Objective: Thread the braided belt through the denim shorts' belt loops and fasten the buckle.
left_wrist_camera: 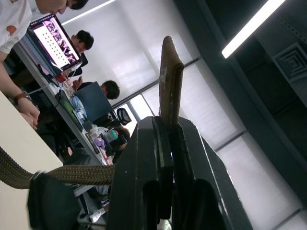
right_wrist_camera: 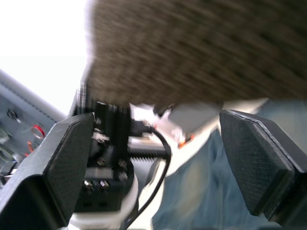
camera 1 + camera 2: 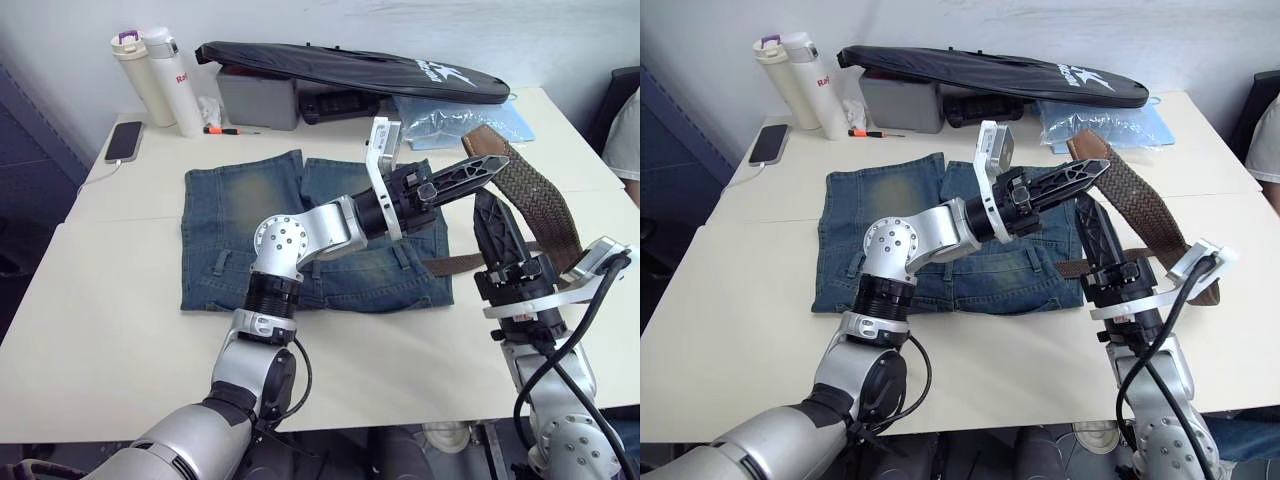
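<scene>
The denim shorts lie flat on the table, waistband toward me, with belt loops showing along it. My left gripper is raised over the shorts' right side, shut on the dark leather end of the braided belt. From there the belt arcs down and to the right, then bends back to a dark brown stretch at the waistband's right end. My right gripper points up just below the strap, open, with nothing between its fingers. I cannot make out the buckle.
At the back of the table lie a long black bag, a grey box, a clear blue plastic bag, two bottles and a phone. A person sits past the table's right edge.
</scene>
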You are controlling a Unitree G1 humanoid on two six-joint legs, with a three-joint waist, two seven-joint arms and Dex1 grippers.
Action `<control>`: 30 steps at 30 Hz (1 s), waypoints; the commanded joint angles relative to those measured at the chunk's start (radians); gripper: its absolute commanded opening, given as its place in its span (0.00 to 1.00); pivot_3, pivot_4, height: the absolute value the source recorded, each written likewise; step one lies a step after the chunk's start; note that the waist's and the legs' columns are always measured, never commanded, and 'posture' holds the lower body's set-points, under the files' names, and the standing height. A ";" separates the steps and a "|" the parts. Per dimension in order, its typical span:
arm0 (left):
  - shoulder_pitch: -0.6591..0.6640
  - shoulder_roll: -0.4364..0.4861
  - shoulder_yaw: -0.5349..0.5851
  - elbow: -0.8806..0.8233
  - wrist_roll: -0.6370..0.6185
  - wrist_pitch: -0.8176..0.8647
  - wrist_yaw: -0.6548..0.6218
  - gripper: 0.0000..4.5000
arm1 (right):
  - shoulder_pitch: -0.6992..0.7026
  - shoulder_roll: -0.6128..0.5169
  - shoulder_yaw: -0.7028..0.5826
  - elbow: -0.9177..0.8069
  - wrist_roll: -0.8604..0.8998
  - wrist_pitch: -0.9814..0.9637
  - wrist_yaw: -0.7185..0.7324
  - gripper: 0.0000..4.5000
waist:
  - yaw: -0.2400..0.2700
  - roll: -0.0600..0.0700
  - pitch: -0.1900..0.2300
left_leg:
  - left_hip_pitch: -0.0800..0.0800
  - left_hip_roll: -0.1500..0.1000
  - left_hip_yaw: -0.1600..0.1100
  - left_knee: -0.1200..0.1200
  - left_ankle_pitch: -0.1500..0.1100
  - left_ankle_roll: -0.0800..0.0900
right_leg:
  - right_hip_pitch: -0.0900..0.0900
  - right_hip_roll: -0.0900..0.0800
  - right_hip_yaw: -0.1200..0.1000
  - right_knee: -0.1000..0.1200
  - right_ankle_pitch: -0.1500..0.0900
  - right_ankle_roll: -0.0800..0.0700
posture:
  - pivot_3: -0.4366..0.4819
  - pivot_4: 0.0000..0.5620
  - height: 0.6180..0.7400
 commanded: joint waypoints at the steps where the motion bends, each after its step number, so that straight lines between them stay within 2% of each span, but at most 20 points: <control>1: -0.023 -0.114 -0.005 -0.019 0.008 -0.047 -0.004 0.00 | -0.043 0.053 -0.003 0.009 -0.078 -0.096 0.015 0.98 | -0.003 0.001 -0.001 | 0.000 0.000 0.000 0.000 0.000 0.000 | 0.000 0.000 0.000 0.000 0.000 0.000 | 0.48 0.27 1.00; 9: -0.024 -0.097 -0.009 0.004 0.040 -0.086 0.005 0.00 | -0.070 0.106 -0.001 0.007 -0.091 -0.177 0.022 0.98 | -0.003 0.003 -0.002 | 0.000 0.000 0.000 0.000 0.002 -0.003 | 0.000 0.000 0.000 0.001 0.000 0.000 | 0.48 0.27 1.00; 15: -0.019 -0.101 -0.015 0.006 0.056 -0.090 0.010 0.00 | -0.076 0.095 0.012 0.020 -0.093 -0.179 0.026 0.98 | -0.004 0.003 -0.002 | 0.000 0.000 0.000 -0.001 0.002 -0.003 | 0.000 0.000 0.000 0.001 0.000 0.000 | 0.48 0.27 1.00; 17: -0.030 -0.104 -0.018 0.014 0.064 -0.096 0.005 0.00 | -0.073 0.080 0.027 0.027 -0.104 -0.164 0.037 0.87 | -0.004 0.003 -0.002 | 0.000 0.000 0.000 -0.001 0.002 -0.003 | 0.000 0.000 0.000 0.001 0.000 0.000 | 0.48 0.27 1.00; 19: -0.049 -0.109 -0.018 0.027 0.071 -0.105 0.001 0.00 | -0.078 0.079 0.032 0.036 -0.112 -0.165 0.038 0.70 | -0.004 0.003 -0.002 | 0.000 0.000 0.000 -0.001 0.002 -0.003 | 0.000 0.000 0.000 0.001 0.000 0.000 | 0.48 0.27 1.00; 25: -0.049 -0.110 -0.043 0.025 0.089 -0.095 -0.018 0.00 | -0.093 0.071 0.029 0.060 -0.130 -0.169 0.038 0.01 | -0.005 0.003 -0.002 | 0.000 0.000 0.000 -0.001 0.000 -0.001 | 0.000 0.000 0.000 -0.001 0.000 0.000 | 0.48 0.27 1.00; 30: -0.034 -0.103 -0.056 0.015 0.095 -0.087 -0.024 0.00 | -0.102 0.073 0.006 0.073 -0.123 -0.181 0.033 0.01 | -0.004 0.002 -0.002 | 0.000 0.000 0.000 -0.001 0.000 -0.001 | 0.000 0.000 0.000 -0.001 0.000 0.000 | 0.48 0.27 1.00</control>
